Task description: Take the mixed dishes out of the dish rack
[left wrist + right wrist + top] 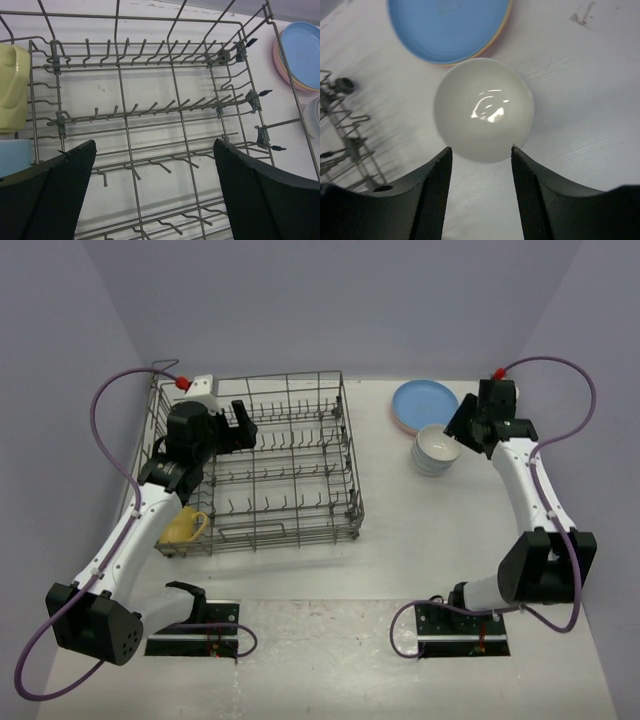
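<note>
The grey wire dish rack (pixel 300 475) stands at the left. A yellow mug (pixel 183 527) sits in its near-left corner. My left gripper (pixel 241 427) hovers open and empty over the rack (pixel 150 112). The left wrist view shows a pale yellow-green mug (pixel 11 90) and a light blue mug (pixel 15 156) at the rack's left side. On the table to the right lie stacked plates, blue on top (pixel 425 403), and stacked white bowls (pixel 436 450). My right gripper (pixel 460 430) is open still short of the top bowl (pixel 484 110), not touching.
The plate stack (pixel 447 27) lies just beyond the bowls, with orange and pink edges under the blue. A corner of the rack (pixel 345 130) shows at the left of the right wrist view. The plates (pixel 300 55) lie outside the rack's right wall.
</note>
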Available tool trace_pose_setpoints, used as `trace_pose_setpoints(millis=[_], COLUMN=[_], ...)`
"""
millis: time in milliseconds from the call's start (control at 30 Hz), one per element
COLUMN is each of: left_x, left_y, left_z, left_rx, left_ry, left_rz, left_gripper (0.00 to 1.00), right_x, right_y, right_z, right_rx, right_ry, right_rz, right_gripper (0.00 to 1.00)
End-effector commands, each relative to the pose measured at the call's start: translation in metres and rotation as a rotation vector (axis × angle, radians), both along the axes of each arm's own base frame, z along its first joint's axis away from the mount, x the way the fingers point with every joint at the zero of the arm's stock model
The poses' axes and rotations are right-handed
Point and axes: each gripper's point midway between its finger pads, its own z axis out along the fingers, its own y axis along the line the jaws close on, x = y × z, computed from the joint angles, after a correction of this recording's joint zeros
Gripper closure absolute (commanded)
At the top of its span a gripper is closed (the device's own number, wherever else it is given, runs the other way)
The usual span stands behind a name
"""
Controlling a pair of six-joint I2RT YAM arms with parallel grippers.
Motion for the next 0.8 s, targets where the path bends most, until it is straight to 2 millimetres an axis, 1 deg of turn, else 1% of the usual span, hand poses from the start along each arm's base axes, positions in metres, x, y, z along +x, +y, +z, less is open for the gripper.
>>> trace_pose_setpoints(millis=[0, 33, 67, 100, 133, 167, 200, 233, 267, 300, 333, 367, 433, 467, 500, 533, 600, 633, 667, 733, 767], left_x=[0.001, 0.001, 0.001, 0.001, 0.001, 0.002, 0.002, 0.003, 0.003, 0.004, 0.005, 0.006, 0.008, 0.01, 0.01, 0.012, 0.014, 0.014, 0.014, 0.014, 0.014], left_y=[0.011, 0.013, 0.015, 0.021, 0.023, 0.026, 0.029, 0.03, 0.03, 0.033, 0.035, 0.04, 0.043, 0.043, 0.044, 0.043, 0.044, 0.045, 0.045, 0.047, 0.048], left_z=[0.017, 0.019, 0.018, 0.018, 0.019, 0.019, 0.018, 0.018, 0.02, 0.022, 0.02, 0.023, 0.021, 0.021, 0.021, 0.019, 0.015, 0.013, 0.012, 0.01, 0.009], left_rx=[-0.014, -0.014, -0.012, -0.003, -0.007, -0.001, 0.007, 0.01, 0.01, 0.015, 0.021, 0.031, 0.04, 0.041, 0.041, 0.042, 0.047, 0.049, 0.051, 0.054, 0.057], left_ry=[-0.035, -0.037, -0.032, -0.029, -0.025, -0.017, -0.015, -0.009, -0.011, -0.013, -0.007, -0.016, -0.004, -0.004, -0.003, 0.002, 0.013, 0.019, 0.023, 0.03, 0.029], left_rz=[0.072, 0.085, 0.098, 0.133, 0.152, 0.167, 0.186, 0.191, 0.194, 0.209, 0.22, 0.246, 0.259, 0.263, 0.263, 0.264, 0.268, 0.269, 0.272, 0.277, 0.281], left_gripper=[0.0, 0.0, 0.0, 0.0, 0.0, 0.0, 0.0, 0.0, 0.0, 0.0, 0.0, 0.0, 0.0, 0.0, 0.0, 0.0, 0.0, 0.0, 0.0, 0.0, 0.0], right_x=[0.003, -0.001, -0.002, -0.004, -0.007, -0.008, -0.008, -0.009, -0.005, -0.008, -0.01, -0.006, -0.005, 0.001, 0.004, 0.011, 0.014, 0.019, 0.018, 0.016, 0.013], right_y=[0.051, 0.083, 0.098, 0.119, 0.15, 0.166, 0.184, 0.207, 0.22, 0.234, 0.253, 0.263, 0.278, 0.282, 0.285, 0.285, 0.284, 0.276, 0.274, 0.269, 0.271], right_z=[0.065, 0.069, 0.072, 0.079, 0.074, 0.073, 0.078, 0.065, 0.071, 0.065, 0.05, 0.052, 0.042, 0.032, 0.027, 0.017, 0.007, 0.003, -0.004, -0.012, -0.011], right_rx=[0.036, 0.046, 0.049, 0.072, 0.093, 0.108, 0.126, 0.129, 0.131, 0.142, 0.148, 0.149, 0.14, 0.13, 0.124, 0.098, 0.088, 0.043, 0.026, 0.012, 0.013], right_ry=[-0.187, -0.199, -0.205, -0.219, -0.203, -0.203, -0.215, -0.181, -0.191, -0.167, -0.128, -0.132, -0.098, -0.074, -0.062, -0.045, -0.017, -0.016, -0.003, 0.018, 0.016], right_rz=[0.195, 0.3, 0.35, 0.421, 0.509, 0.561, 0.616, 0.675, 0.712, 0.765, 0.816, 0.834, 0.856, 0.848, 0.834, 0.807, 0.767, 0.723, 0.71, 0.683, 0.701], right_gripper=[0.48, 0.47, 0.46, 0.45, 0.44, 0.44, 0.43, 0.43, 0.43, 0.43, 0.44, 0.44, 0.44, 0.45, 0.45, 0.47, 0.5, 0.51, 0.56, 0.57, 0.57])
